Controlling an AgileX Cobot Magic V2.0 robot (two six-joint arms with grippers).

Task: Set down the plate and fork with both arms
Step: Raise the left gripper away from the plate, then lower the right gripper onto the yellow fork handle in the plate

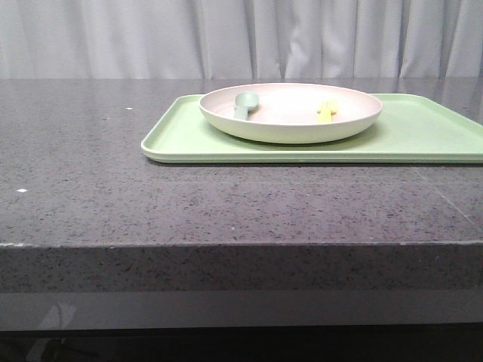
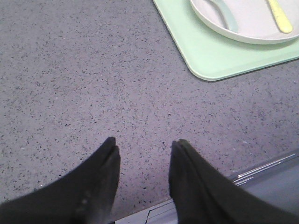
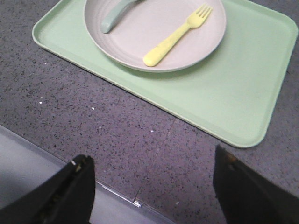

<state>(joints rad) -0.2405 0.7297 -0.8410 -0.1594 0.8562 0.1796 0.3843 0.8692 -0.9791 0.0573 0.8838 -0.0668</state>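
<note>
On the green tray (image 1: 423,136) sits the plate (image 1: 290,113), holding the fork (image 3: 175,36) and a blue-green spoon (image 3: 112,16), while over the tabletop (image 1: 189,204) short of the tray the left fingers (image 2: 105,161) and right fingers (image 3: 79,186) stand apart, empty.

The plate (image 1: 290,124) sits on the tray (image 1: 423,136), a little right of the table's (image 1: 226,204) middle. Inside it, the spoon (image 1: 244,104) lies left and the fork (image 1: 326,111) right.
</note>
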